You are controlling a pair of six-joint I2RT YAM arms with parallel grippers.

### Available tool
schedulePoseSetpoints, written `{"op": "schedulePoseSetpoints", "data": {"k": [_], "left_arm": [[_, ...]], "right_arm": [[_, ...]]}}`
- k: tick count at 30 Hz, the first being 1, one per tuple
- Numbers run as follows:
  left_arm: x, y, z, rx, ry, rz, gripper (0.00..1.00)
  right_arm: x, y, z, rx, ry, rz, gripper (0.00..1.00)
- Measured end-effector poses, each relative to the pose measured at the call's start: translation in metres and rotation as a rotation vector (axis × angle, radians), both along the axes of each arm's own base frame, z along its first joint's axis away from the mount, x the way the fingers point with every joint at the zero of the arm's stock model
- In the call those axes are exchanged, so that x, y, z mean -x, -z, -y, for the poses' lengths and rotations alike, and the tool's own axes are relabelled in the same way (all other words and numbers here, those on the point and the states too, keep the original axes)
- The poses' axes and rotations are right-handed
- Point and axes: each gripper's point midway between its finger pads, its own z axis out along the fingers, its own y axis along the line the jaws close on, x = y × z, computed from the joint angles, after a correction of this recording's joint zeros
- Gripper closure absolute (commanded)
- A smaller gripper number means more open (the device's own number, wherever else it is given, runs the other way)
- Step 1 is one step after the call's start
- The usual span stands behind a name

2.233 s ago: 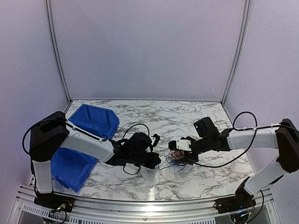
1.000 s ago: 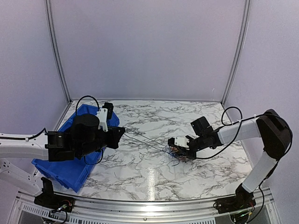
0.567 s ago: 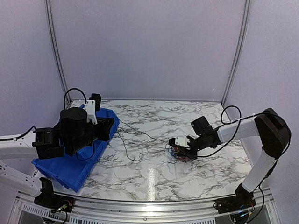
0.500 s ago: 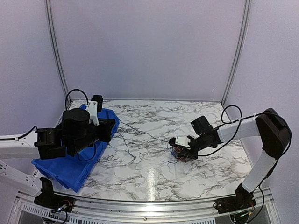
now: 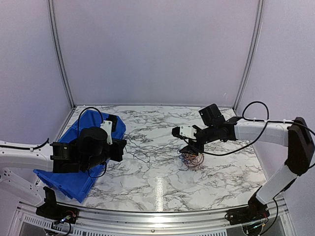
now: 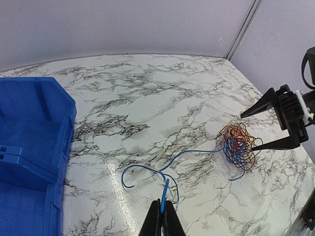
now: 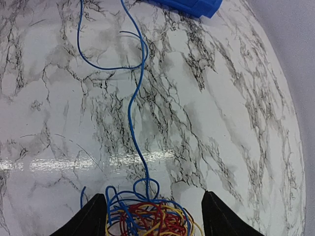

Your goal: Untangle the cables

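Cables (image 6: 238, 146) lie bunched on the marble table (image 6: 147, 93) between the right gripper's (image 7: 150, 211) parted jaws; the left gripper (image 6: 162, 209), clenched, pinches one blue wire (image 6: 189, 152) trailing from them.

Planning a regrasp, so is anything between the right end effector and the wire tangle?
Nothing visible. The right end effector hangs open right over the tangle, fingers either side. One blue wire trails away to the left end effector, which is shut on it.
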Motion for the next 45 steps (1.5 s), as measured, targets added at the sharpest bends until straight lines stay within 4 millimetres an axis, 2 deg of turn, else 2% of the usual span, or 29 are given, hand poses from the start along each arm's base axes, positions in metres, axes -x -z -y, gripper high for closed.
{"op": "schedulePoseSetpoints", "data": {"k": [2,3,9,11,15,19,21,22,24,26,28,30,32,35,37,39,42,45], "left_arm": [[0.0,0.0,0.002,0.009,0.002,-0.001,1.0],[0.0,-0.001,0.003,0.015,0.005,-0.002,1.0],[0.001,0.0,0.003,0.019,0.008,-0.005,1.0],[0.002,0.0,0.0,0.021,0.006,-0.003,1.0],[0.002,-0.008,-0.004,0.036,-0.002,0.011,1.0],[0.002,-0.019,-0.014,0.022,-0.019,0.04,1.0],[0.002,-0.032,-0.023,-0.004,-0.036,0.068,1.0],[0.0,-0.041,-0.029,-0.014,-0.05,0.088,1.0],[-0.003,-0.074,-0.046,-0.022,-0.09,0.146,1.0],[-0.005,-0.116,-0.066,-0.015,-0.136,0.217,1.0],[-0.001,-0.172,-0.094,0.009,-0.197,0.311,1.0],[0.008,-0.23,-0.127,0.069,-0.261,0.403,1.0],[0.021,-0.276,-0.158,0.136,-0.311,0.47,1.0],[0.034,-0.315,-0.182,0.205,-0.334,0.524,1.0],[0.034,-0.321,-0.179,0.206,-0.316,0.529,1.0],[0.029,-0.317,-0.16,0.17,-0.269,0.516,1.0],[0.013,-0.292,-0.113,0.084,-0.165,0.465,1.0],[0.002,-0.259,-0.065,0.01,-0.046,0.397,1.0]], "right_arm": [[-0.001,0.014,-0.011,0.011,-0.011,-0.029,0.33],[-0.002,0.025,-0.015,0.023,-0.013,-0.052,0.37],[-0.009,0.085,-0.019,0.104,0.012,-0.161,0.77],[-0.009,0.092,-0.018,0.116,0.018,-0.171,0.79],[-0.012,0.092,-0.017,0.116,0.032,-0.157,0.79],[-0.012,0.101,-0.006,0.125,0.056,-0.17,0.79],[-0.013,0.107,0.004,0.133,0.08,-0.188,0.79],[-0.016,0.109,0.009,0.129,0.096,-0.197,0.79],[-0.022,0.108,0.02,0.122,0.132,-0.206,0.81],[-0.027,0.109,0.029,0.119,0.16,-0.211,0.82],[-0.031,0.109,0.036,0.11,0.184,-0.218,0.81],[-0.033,0.109,0.04,0.104,0.2,-0.225,0.77],[-0.034,0.108,0.042,0.097,0.209,-0.23,0.7],[-0.033,0.103,0.043,0.09,0.216,-0.236,0.59],[-0.03,0.094,0.042,0.079,0.212,-0.235,0.55],[-0.029,0.077,0.04,0.06,0.201,-0.231,0.51],[-0.032,0.037,0.032,0.005,0.176,-0.191,0.46],[-0.036,-0.02,0.024,-0.07,0.143,-0.114,0.42]]}}
